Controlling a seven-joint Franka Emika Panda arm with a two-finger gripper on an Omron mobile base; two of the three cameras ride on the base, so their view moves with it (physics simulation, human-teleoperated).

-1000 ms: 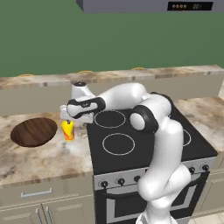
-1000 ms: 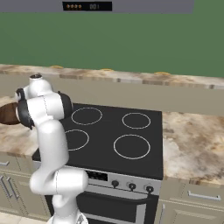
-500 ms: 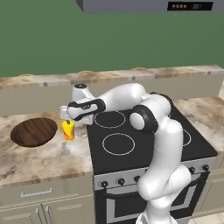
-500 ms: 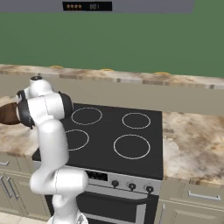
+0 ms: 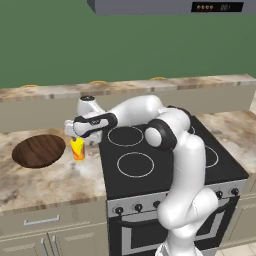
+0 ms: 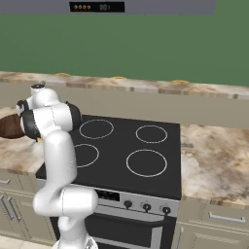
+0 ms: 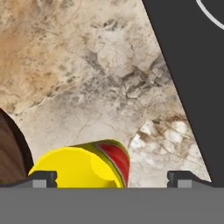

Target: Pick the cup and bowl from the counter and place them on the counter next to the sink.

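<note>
Two task things: we see the cup (image 5: 77, 149) and the bowl (image 5: 39, 150), both on the counter (image 5: 55, 182).
Cup: upright just left of the stovetop (image 5: 165, 155), yellow with a red mark; in the hand view it sits between the fingertips (image 7: 43, 178).
Bowl: further left of the stovetop, beyond the cup and close beside it.
Gripper (image 5: 75, 134): directly above the cup, jaws spread wide, gripping nothing as far as we can tell.
Sink: we cannot place it.
</note>
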